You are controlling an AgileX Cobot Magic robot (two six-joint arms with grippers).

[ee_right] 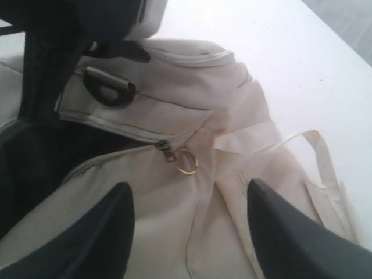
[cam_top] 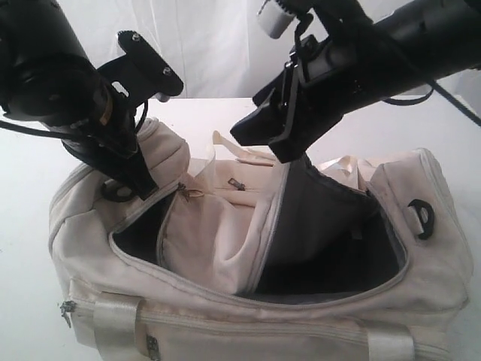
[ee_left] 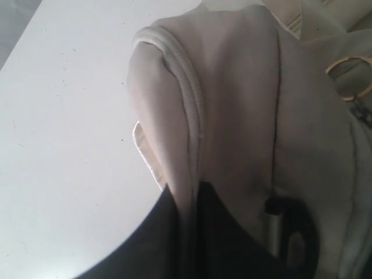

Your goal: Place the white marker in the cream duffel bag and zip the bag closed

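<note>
While the cream duffel bag point(cam_top: 248, 331) lay with its mouth open on a white table point(cam_top: 30, 173), the job looked at most half done. The bag filled most of the exterior view, its top flap folded back so that the dark grey lining point(cam_top: 323, 226) showed inside the gap.

Two black robot arms reached over it. The left gripper point(ee_left: 185, 195) was at the bag's left end, closed on a fold of cream fabric pinched between its dark fingers, apparently holding that end steady. The right gripper point(ee_right: 189, 192) hovered above the middle of the bag, near the opening, with its fingers spread wide and nothing between them.

A shiny cream webbing strap point(ee_right: 317, 152) trailed off the bag onto the table. A black plastic loop point(cam_top: 422, 218) sat on the bag's right end. A small grey zipper pull with a gold ring point(ee_right: 185, 160) rested on the cream fabric near the left part of the opening, close ahead of the right gripper and touched by neither gripper.

The white marker could not be seen in any view: not on the table, not in either gripper, and not in the part of the interior that showed. It may already have been inside, hidden by the flap or by shadow, but that could not be confirmed. Closing the zip was plainly left to do, and the empty right gripper seemed best placed to take the pull.
</note>
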